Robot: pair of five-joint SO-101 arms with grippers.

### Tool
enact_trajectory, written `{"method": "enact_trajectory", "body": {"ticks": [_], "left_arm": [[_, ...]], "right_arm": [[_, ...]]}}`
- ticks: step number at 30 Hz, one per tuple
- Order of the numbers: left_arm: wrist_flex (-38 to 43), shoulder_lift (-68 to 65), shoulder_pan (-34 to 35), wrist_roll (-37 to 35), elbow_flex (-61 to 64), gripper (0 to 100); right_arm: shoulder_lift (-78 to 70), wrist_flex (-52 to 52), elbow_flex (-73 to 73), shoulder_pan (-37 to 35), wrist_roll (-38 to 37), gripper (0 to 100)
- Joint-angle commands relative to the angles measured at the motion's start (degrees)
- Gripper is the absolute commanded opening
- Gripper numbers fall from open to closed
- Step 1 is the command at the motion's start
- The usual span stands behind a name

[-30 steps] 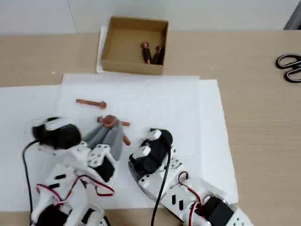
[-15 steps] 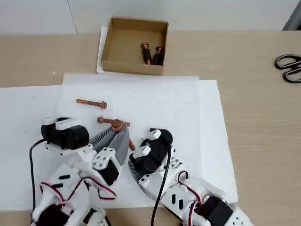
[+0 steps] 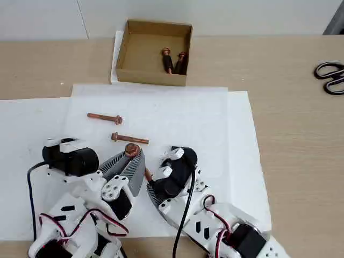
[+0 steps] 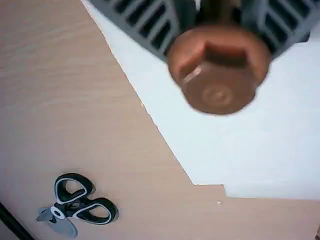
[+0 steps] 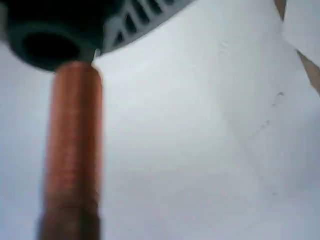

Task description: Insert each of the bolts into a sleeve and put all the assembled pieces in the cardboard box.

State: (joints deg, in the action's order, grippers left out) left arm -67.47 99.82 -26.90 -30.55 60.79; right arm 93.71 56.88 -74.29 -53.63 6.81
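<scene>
While the right hand (image 3: pixel 152 185) grips the sleeve (image 5: pixel 47 42), the left hand (image 3: pixel 131 156) holds the bolt (image 4: pixel 218 70) shank-first toward it.

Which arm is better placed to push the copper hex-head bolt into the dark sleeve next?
Probably left: the left gripper clamps the copper hex-head bolt just below its head, and the shaft tip sits at the dark round sleeve held by the right gripper.
</scene>
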Motion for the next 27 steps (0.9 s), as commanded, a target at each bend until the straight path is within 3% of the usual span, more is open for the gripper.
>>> {"method": "enact_trajectory", "body": {"ticks": [1,27], "left_arm": [[0.35,-0.09,-0.44,-0.44,-0.84,0],[0.88,0.00,-0.44,-1.93,1.63,0]], "right_arm": [[0.75,-1.54,1.93,0.31,-0.62,0.2],[0.66,-2.77,5.45,-3.21,-0.70,0.2]]}}
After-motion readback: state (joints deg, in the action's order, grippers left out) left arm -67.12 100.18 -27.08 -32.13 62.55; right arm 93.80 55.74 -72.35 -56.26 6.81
